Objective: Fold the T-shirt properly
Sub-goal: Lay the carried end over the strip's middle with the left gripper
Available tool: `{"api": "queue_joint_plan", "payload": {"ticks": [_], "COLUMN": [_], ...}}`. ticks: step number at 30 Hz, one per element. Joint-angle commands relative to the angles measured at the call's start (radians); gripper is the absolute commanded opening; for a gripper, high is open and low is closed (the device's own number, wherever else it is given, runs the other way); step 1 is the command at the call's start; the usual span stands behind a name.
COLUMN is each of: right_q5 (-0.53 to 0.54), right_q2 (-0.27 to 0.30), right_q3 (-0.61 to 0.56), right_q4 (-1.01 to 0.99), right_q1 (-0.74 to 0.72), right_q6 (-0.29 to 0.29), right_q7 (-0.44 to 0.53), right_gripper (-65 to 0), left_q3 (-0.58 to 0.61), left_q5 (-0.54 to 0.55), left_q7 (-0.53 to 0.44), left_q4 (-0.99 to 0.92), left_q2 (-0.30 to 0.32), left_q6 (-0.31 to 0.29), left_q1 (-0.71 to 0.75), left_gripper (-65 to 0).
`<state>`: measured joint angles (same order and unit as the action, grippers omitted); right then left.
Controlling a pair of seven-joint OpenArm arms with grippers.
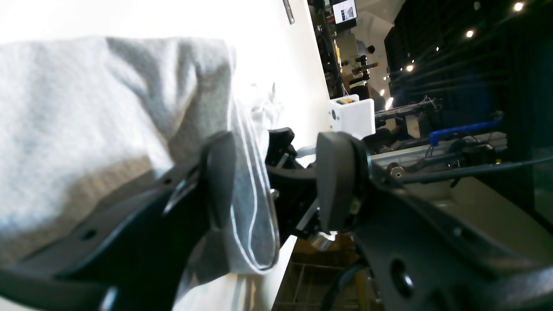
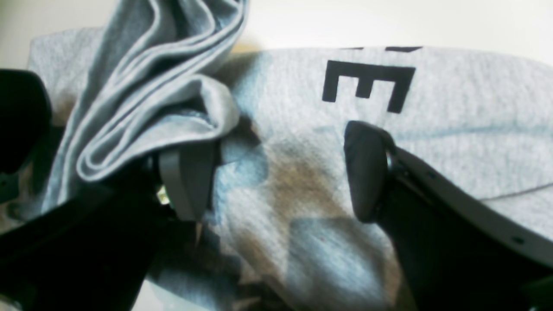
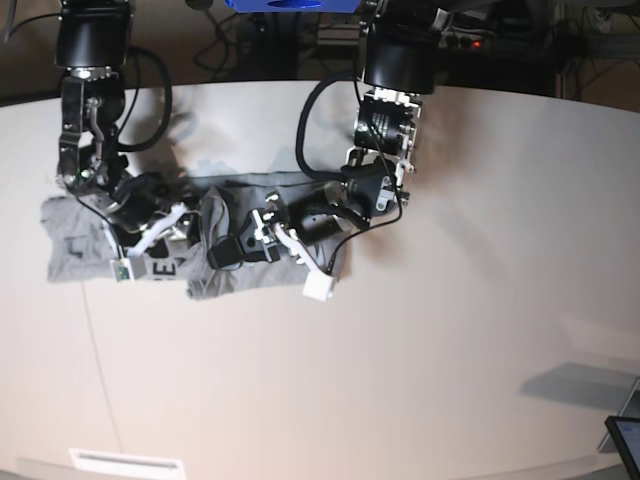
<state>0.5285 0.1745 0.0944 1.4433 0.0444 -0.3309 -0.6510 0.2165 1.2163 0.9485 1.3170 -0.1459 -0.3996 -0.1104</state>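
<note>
The T-shirt (image 3: 150, 235), heather grey, is spread in a rumpled band across the far left part of the white table (image 3: 450, 330); a black block letter (image 2: 367, 84) is shown printed on its flat upper face in the right wrist view, and a bunched roll of fabric (image 2: 147, 108) is seen piled at that view's left. The right gripper (image 2: 276, 172) is held low over the cloth near the shirt's left end, its jaws spread wide with only flat fabric between them and nothing gripped; the roll of fabric is draped over the top of one pad. The left gripper (image 1: 270, 181) is set at the middle of the shirt, its jaws parted; a hemmed fold of grey cloth (image 1: 252, 207) is seen hanging between the pads, against the left-hand one, and whether it is pinched cannot be told. A small white box (image 3: 319, 289) is carried at the near edge of the cloth; the two arms' black links and cables are crowded over the shirt's middle, so that part of it is hidden in the base view; a dark screen corner (image 3: 625, 440) is visible at the near right.
</note>
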Motion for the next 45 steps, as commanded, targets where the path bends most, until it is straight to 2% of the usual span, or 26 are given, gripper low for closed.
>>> {"api": "queue_joint_plan", "payload": {"ticks": [1, 7, 10, 19, 25, 31, 34, 40, 42, 45], "right_q5": [-0.049, -0.049, -0.049, -0.048, -0.048, -0.048, -0.048, -0.048, -0.048, -0.048], "right_q2": [0.018, 0.033, 0.033, 0.032, 0.032, 0.032, 0.030, 0.030, 0.030, 0.030], "right_q3": [0.011, 0.012, 0.012, 0.009, 0.008, 0.006, 0.005, 0.005, 0.005, 0.005], "right_q4": [-0.011, -0.009, -0.008, -0.005, -0.006, -0.008, -0.009, -0.009, -0.009, -0.009], "right_q1": [0.005, -0.001, -0.001, -0.010, -0.011, -0.011, -0.011, -0.010, -0.010, -0.010], "right_q6": [0.045, 0.045, 0.045, 0.045, 0.045, 0.045, 0.045, 0.045, 0.045, 0.045], "right_q7": [-0.074, -0.074, -0.074, -0.074, -0.074, -0.074, -0.074, -0.074, -0.074, -0.074], "right_gripper": [-19.6, -19.6, -19.6, -19.6, -19.6, -19.6, -19.6, -19.6, -19.6, -19.6], "left_q3": [0.002, 0.002, 0.001, 0.001, 0.013, 0.014, 0.065, 0.214, 0.229, 0.234], "left_q5": [0.029, 0.001, -0.065, -0.295, -0.324, -0.436, -0.544, -0.895, -1.005, -1.096], "left_q7": [-0.013, -0.015, -0.015, -0.016, -0.016, -0.016, -0.016, -0.016, -0.016, -0.016], "left_q4": [0.022, 0.026, 0.026, 0.026, 0.068, 0.097, 0.114, 0.258, 0.310, 0.341], "left_q2": [-0.011, -0.007, 0.018, 0.019, 0.019, 0.010, 0.007, 0.004, 0.002, 0.004], "left_q6": [-0.015, -0.015, -0.015, -0.015, -0.015, -0.012, -0.012, -0.009, 0.000, 0.018], "left_q1": [-0.018, -0.021, -0.024, -0.027, -0.051, -0.058, -0.059, -0.041, -0.019, -0.004], "left_gripper": [-34.6, -35.3, -35.3, -35.4, -35.4, -35.4, -35.4, -35.6, -35.6, -35.6]}}
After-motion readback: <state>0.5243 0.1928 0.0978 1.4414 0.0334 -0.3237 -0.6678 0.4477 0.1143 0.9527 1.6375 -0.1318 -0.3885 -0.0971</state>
